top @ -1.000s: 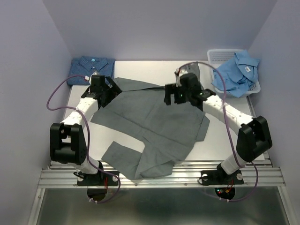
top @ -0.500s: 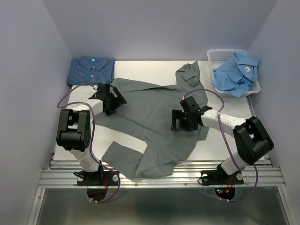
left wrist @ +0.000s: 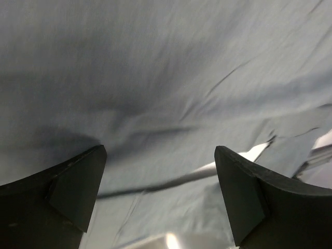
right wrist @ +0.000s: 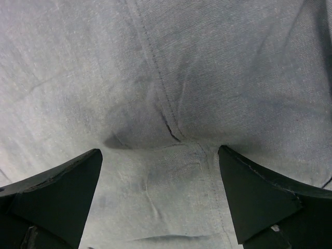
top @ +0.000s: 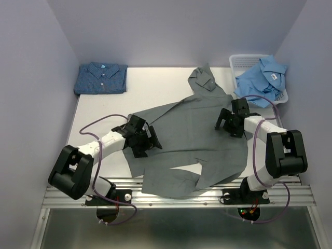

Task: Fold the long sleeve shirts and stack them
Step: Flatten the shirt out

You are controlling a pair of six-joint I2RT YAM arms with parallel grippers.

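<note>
Starting at the near edge: grey shirt (top: 197,145) lies spread on the table (top: 155,91), one sleeve reaching the near edge between the two arm bases, the other pointing to the far side. Cloth at the near edge is doubled over, with a small gap of bare table showing through.

Left gripper (top: 150,141) sits low over the shirt's left edge, toward the hem end. Jaws spread wide, nothing between them. Left wrist view shows grey cloth with a few creases and a strip of bare table beyond the fingers (left wrist: 67,192). Cannot tell if the tips touch the cloth.

Right gripper (top: 226,123) is low over the shirt's right side, farther back, nearer the collar than the hem. Jaws also spread wide, holding nothing. Right wrist view shows a stitched seam and a small pucker in the cloth between the tips. Contact with the cloth: cannot tell.

Grippers are well apart, shirt body between them. A sleeve lies crumpled at the far end, near the basket (top: 244,62).

Far left corner: dark blue shirt (top: 101,78), folded neat, collar up, apart from the grey one.

Far right corner: white basket with the light blue shirt (top: 262,83) heaped in it, unfolded, spilling over the rim.
</note>
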